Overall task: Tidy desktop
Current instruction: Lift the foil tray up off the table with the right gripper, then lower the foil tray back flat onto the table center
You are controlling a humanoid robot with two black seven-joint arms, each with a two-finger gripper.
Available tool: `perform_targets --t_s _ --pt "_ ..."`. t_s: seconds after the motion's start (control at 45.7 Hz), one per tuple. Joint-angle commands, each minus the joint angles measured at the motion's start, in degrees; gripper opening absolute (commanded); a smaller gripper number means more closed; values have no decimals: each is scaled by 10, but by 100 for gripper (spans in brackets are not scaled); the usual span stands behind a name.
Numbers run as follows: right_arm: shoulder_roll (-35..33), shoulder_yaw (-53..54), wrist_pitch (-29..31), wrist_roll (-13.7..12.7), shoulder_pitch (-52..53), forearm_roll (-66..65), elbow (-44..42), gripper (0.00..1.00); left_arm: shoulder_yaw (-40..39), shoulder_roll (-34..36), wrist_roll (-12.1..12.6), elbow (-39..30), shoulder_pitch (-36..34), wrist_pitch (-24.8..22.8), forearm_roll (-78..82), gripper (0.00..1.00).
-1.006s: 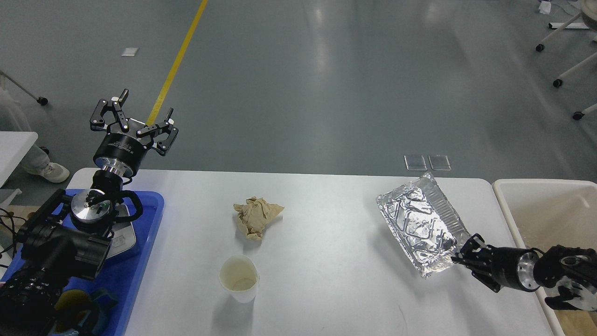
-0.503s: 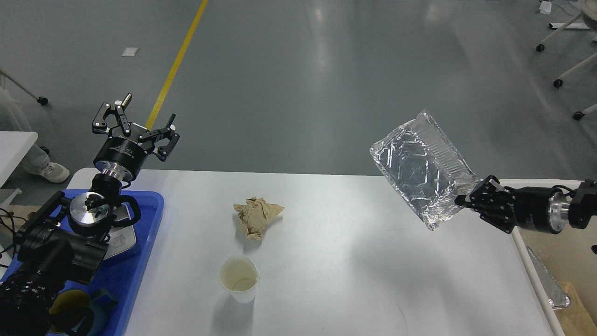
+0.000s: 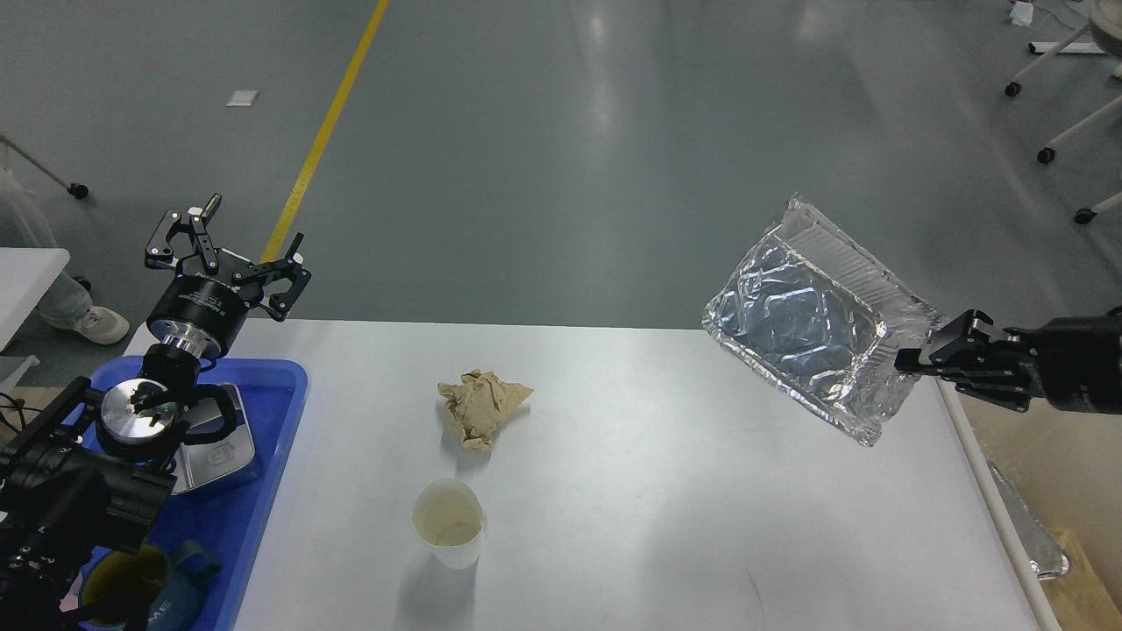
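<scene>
right pincer (image 3: 912,359) grips foil tray (image 3: 811,320) by its edge above desktop (image 3: 657,491); left pincer (image 3: 237,250) gapes wide, empty.

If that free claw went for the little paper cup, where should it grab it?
Probably from above: the paper cup stands upright and open-topped on the desktop. The left claw, open now, could drop one finger inside and pinch the rim, or close across the walls.

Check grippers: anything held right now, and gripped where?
The right gripper holds the foil tray by its right-hand rim, lifted clear of the desktop. The left gripper is open, holding nothing.
</scene>
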Motion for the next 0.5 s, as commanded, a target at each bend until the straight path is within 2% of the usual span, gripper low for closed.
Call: perform_targets --t_s 0.0,0.328,0.481 --pt "13 -1 7 1 2 -25 12 0 17 1 0 0 -2 1 0 96" --pt "104 -37 26 8 11 -92 6 0 21 2 6 0 -2 1 0 96" --pt "161 -64 26 9 35 -98 -30 0 21 10 12 0 -2 1 0 96"
